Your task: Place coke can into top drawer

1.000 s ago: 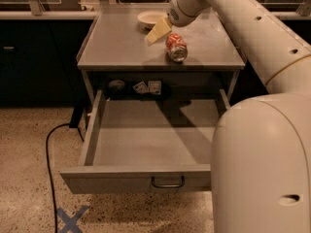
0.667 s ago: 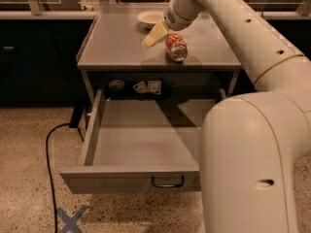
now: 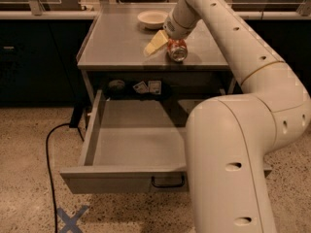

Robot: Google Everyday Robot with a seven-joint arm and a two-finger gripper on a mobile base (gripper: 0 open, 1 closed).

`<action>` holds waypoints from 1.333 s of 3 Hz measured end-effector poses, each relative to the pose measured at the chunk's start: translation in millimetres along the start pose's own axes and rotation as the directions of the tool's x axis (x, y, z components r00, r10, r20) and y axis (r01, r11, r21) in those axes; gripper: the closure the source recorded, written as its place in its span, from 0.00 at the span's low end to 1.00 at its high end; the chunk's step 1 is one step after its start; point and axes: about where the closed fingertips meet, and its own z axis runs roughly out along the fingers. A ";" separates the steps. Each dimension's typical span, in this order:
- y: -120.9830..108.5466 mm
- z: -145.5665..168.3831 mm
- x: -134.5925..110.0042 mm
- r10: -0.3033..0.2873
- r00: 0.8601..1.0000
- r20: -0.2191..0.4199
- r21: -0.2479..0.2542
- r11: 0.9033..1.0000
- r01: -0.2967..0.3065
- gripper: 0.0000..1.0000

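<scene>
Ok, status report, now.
Gripper down at the coke can on the tabletop. Can not yet in top drawer, which stands open. Cream bowl behind, off the path.

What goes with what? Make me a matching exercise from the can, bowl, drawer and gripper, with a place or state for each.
1 can
2 bowl
3 drawer
4 gripper

A pulled out, open
B cream, at the back of the tabletop
C red, near the tabletop's front
D over the tabletop, right by the can

Pairs: 1-C, 2-B, 3-A, 4-D
</scene>
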 end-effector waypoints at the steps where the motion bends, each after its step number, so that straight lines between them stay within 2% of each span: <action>1: -4.2 13.7 11.2 0.028 0.999 -0.040 -0.014 0.999 -0.029 0.00; 2: -4.3 14.4 11.5 0.028 0.999 -0.041 -0.015 0.999 -0.029 0.19; 4: -4.3 14.5 11.5 0.028 0.999 -0.041 -0.015 0.999 -0.029 0.65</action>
